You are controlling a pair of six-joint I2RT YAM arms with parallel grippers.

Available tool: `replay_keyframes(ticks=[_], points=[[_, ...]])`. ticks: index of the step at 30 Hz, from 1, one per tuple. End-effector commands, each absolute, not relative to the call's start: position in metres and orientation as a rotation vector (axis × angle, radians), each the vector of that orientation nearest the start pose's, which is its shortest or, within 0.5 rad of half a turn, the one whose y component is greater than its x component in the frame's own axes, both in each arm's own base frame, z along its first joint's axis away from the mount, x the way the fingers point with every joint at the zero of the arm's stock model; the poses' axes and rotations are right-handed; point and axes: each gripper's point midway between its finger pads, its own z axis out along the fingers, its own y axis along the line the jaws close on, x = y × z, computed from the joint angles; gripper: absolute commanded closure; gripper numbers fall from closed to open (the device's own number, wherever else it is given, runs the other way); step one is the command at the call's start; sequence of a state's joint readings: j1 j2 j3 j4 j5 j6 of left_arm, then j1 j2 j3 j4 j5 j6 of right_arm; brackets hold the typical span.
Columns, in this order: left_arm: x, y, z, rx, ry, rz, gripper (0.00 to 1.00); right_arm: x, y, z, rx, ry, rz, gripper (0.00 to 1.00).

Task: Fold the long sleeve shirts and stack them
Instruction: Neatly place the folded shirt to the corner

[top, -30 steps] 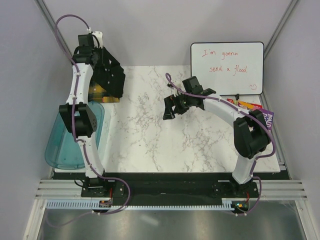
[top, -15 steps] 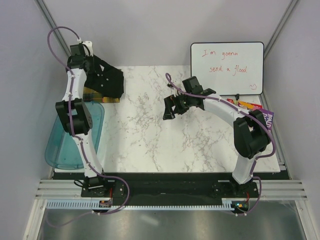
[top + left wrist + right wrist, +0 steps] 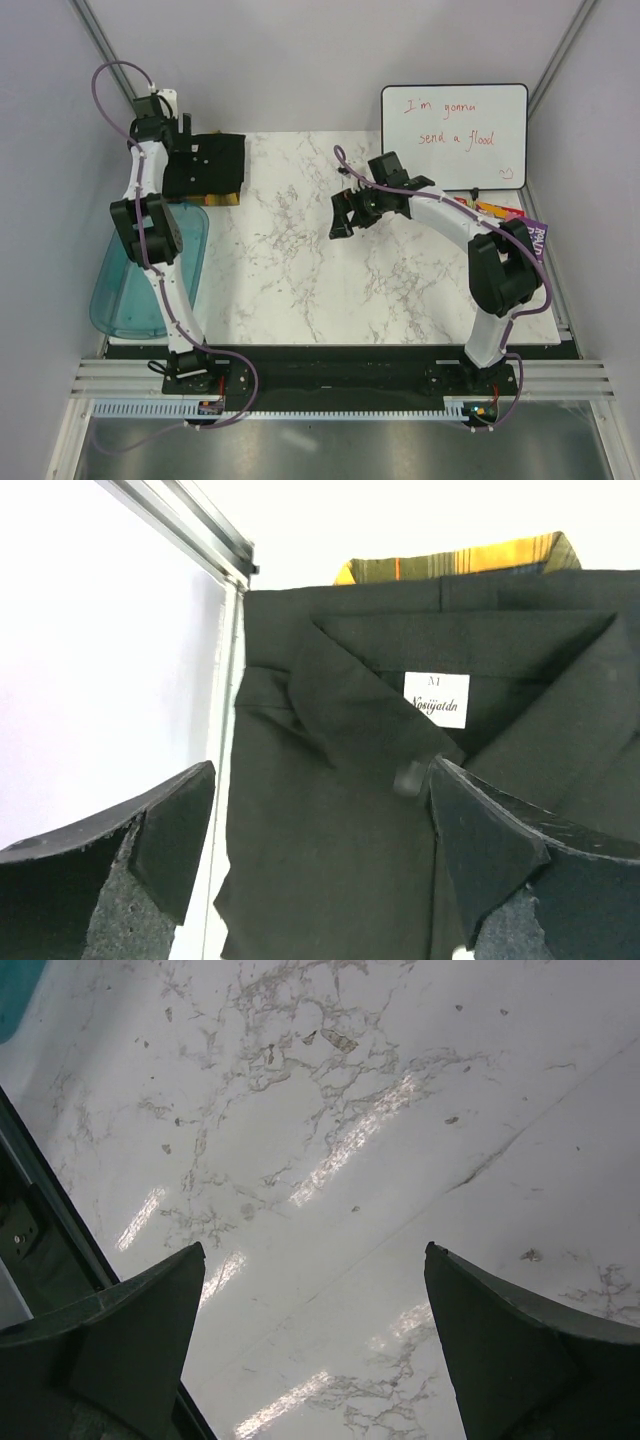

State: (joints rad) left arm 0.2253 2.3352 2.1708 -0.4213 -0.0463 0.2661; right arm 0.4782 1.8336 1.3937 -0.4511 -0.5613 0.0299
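The plain black shirt (image 3: 207, 166) lies folded at the table's back left corner. It rests on the yellow-and-black plaid shirt (image 3: 223, 198), of which only an edge shows. In the left wrist view the black shirt (image 3: 340, 880) shows its collar and a white size label, with a plaid strip (image 3: 470, 558) beyond it. My left gripper (image 3: 320, 780) hangs open just over the black shirt's collar end (image 3: 183, 140), with nothing between its fingers. My right gripper (image 3: 345, 215) is open over the bare marble tabletop (image 3: 330, 1160) near the middle, holding nothing.
A translucent blue tub (image 3: 120, 290) sits on the table at its front left, beside the left arm. A whiteboard (image 3: 455, 135) with red writing leans at the back right. Colourful packets (image 3: 505, 213) lie under the right arm at the right edge.
My left gripper has opened and let go of the black shirt, which now lies flat on the plaid one. The left arm swung down and left. The right arm barely moved.
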Motion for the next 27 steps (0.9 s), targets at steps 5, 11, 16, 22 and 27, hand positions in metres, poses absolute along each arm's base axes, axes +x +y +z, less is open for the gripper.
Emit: replay_keyframes(ticks=[5,11,16,22,27], points=[[0.569,0.124,0.323,0.153,1.975,0.282,0.01,0.395,0.226,0.187,-0.634,2.209,0.791,0.02],[0.512,0.048,0.348,0.27,2.04,0.02,0.01,0.406,0.156,0.221,-0.462,2.15,0.712,0.02],[0.468,-0.019,0.343,0.386,2.09,-0.125,0.01,0.393,0.121,0.225,-0.375,2.157,0.686,0.02],[0.407,-0.074,0.296,0.458,2.195,-0.364,0.01,0.359,0.116,0.2,-0.385,2.204,0.677,0.02],[0.365,-0.09,0.222,0.501,2.304,-0.393,0.01,0.333,0.113,0.156,-0.413,2.285,0.683,0.02]])
